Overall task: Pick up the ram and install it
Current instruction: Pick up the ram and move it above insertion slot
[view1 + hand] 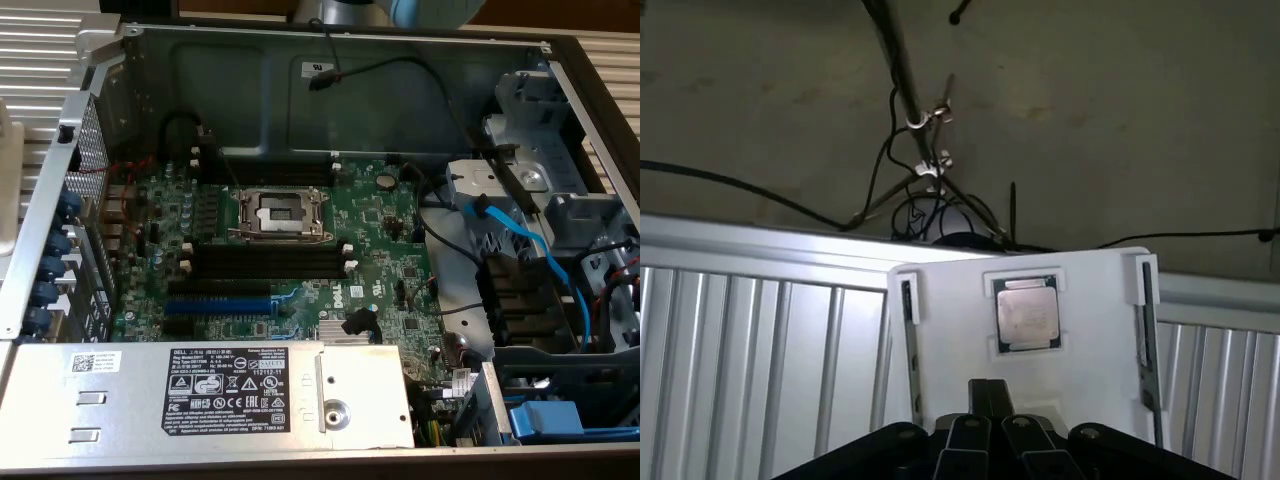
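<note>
Claw (990,415) is pinched narrow, carrying nothing, centred over the white holder (1090,300). Just ahead sits the processor chip (1027,313). The ram (1147,335) stands on edge along one flank, a twin stick (908,335) along the other, both long axes running straight away from the claw.

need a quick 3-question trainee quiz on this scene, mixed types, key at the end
1. True or false: the long black slots between the CPU socket and the blue slot are all empty.
2. In the wrist view, the processor chip lies: A) in the middle of the white tray; B) on a green circuit board; C) on the bare floor.
3. Fill in: the flat cable running over the drive bay at the exterior view's right is coloured ____.

Key: 1 true; 2 A; 3 blue.
</note>
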Robot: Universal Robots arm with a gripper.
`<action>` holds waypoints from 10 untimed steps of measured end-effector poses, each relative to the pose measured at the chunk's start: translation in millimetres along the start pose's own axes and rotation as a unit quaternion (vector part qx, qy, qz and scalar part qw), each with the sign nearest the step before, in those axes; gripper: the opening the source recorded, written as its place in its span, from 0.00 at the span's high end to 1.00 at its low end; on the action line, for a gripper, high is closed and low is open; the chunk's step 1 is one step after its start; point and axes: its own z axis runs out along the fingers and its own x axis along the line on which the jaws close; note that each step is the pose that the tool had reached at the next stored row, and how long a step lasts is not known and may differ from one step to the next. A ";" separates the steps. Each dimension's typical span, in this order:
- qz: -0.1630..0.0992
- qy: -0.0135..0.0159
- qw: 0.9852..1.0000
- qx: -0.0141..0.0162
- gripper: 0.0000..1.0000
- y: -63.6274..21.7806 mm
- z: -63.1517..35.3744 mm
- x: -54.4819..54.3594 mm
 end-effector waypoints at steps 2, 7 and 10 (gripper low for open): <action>-0.001 0.001 1.000 0.006 0.90 0.1 0.8 1.9; -0.003 0.001 1.000 0.012 0.90 -0.9 5.9 11.2; -0.005 0.001 1.000 0.012 0.90 -4.4 11.1 16.2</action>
